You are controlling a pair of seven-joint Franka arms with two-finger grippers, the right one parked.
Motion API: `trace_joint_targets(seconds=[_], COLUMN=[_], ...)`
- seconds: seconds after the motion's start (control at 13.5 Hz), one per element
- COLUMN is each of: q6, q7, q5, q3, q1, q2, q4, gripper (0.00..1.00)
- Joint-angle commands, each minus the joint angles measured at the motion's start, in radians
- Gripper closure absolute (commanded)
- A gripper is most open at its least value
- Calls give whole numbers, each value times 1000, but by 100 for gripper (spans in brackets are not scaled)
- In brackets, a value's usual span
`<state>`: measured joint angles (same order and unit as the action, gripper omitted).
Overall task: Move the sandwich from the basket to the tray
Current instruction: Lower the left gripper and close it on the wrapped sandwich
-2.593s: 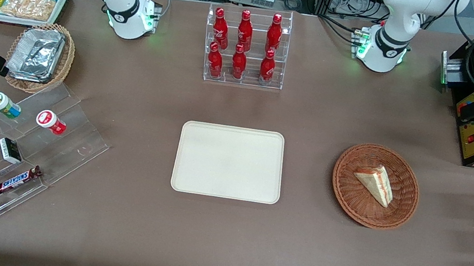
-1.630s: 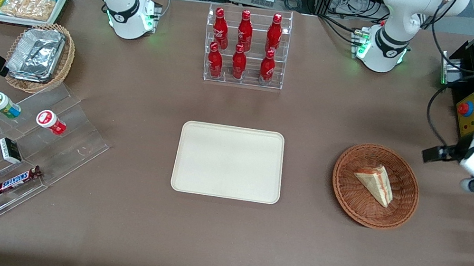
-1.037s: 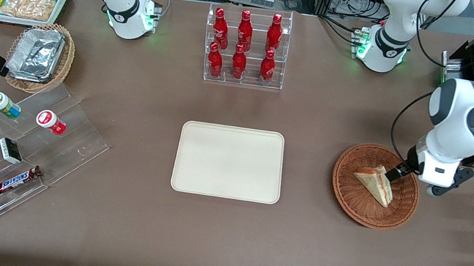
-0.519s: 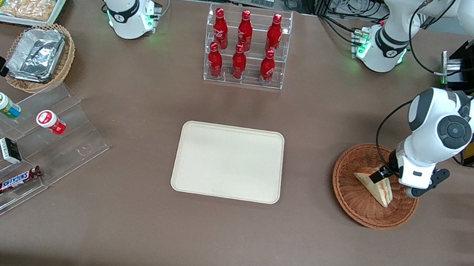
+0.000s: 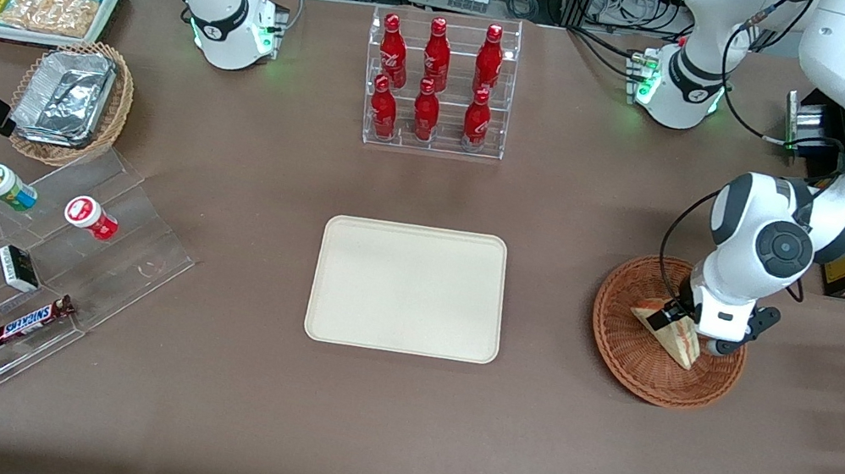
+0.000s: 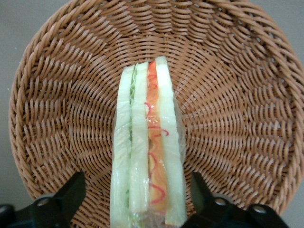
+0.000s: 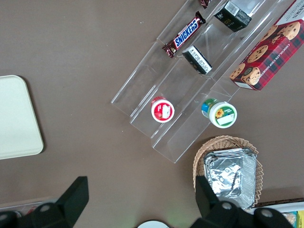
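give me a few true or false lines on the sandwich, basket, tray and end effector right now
1. The sandwich lies in the basket. True.
2. The end effector is shut on the sandwich. False: its fingers stand open on either side of the sandwich, with gaps.
3. The tray holds a sandwich. False: nothing lies on it.
4. The end effector is over the basket. True.
5. The basket sits on the tray. False: it rests on the table, toward the working arm's end.
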<state>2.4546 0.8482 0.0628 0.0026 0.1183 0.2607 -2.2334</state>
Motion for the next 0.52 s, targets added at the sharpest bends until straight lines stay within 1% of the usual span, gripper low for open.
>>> trace_joint_targets(seconds=[0.0,0.07,0.15,0.3,0.44], q6=[35,37,38,31,-3], q7=[57,60,60,58,51], q5=[12,12,12,12,25], q3=[0,0,0,0,-1], q1=[1,3,4,6,27], q2=[-4,-6,-8,-20,-79], q4=[-8,-5,-3,5,8], gripper=[61,77,88,90,90])
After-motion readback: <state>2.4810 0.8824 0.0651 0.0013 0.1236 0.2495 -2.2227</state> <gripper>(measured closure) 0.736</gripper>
